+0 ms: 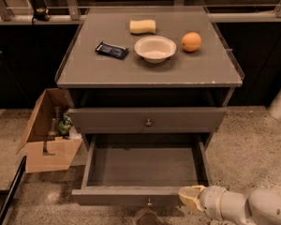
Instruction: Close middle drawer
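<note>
Directly left of the claw [191, 198], which is shut, middle drawer [122, 195]: grey wood, plain flat front, small round centre knob [150, 202], pulled well out, front's right end at the claw.

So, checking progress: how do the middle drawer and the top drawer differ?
The middle drawer is pulled far out, its empty inside showing; the top drawer is pushed in. The gripper sits at the middle drawer's front right end, away from the top drawer. Both are grey with one round knob.
</note>
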Action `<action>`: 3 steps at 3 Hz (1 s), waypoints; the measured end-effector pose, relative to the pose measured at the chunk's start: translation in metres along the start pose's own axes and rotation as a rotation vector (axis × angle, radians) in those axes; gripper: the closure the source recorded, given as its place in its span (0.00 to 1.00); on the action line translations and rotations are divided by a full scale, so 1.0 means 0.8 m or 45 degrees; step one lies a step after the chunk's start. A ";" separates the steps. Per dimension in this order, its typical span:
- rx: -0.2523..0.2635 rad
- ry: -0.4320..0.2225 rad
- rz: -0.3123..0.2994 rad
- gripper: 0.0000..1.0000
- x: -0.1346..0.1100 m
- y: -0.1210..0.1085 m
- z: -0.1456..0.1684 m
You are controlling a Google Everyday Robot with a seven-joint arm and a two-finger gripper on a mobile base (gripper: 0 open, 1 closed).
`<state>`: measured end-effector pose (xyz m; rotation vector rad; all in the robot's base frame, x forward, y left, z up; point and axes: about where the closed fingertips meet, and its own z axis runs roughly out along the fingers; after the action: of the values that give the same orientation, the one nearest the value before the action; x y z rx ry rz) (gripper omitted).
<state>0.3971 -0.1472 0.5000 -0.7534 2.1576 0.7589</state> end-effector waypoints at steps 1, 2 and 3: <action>0.005 -0.019 0.055 1.00 0.017 -0.010 0.023; -0.030 -0.029 0.094 1.00 0.038 -0.016 0.042; -0.130 -0.007 0.061 1.00 0.060 -0.022 0.059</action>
<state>0.4018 -0.1390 0.4313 -0.7527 2.1517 0.9008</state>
